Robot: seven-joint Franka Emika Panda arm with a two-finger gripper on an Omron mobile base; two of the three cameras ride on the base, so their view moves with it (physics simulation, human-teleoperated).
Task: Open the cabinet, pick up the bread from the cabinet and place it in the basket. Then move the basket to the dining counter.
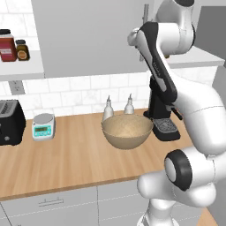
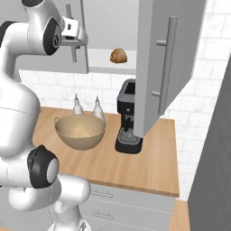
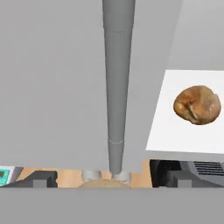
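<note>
The cabinet hangs over the worktop with its right door swung open and its left door shut. On the white shelf inside lies the bread, a small brown roll, also in the hand view to the right. My gripper is up at the shut left door, open, with that door's long silver handle straight ahead between the fingers and nothing held. The tan woven basket stands on the worktop below. The dining counter is out of view.
A black coffee machine stands right of the basket, under the open door. Two small bottles stand behind the basket. A kitchen scale and a black toaster sit at the left. Jars rest on a shelf.
</note>
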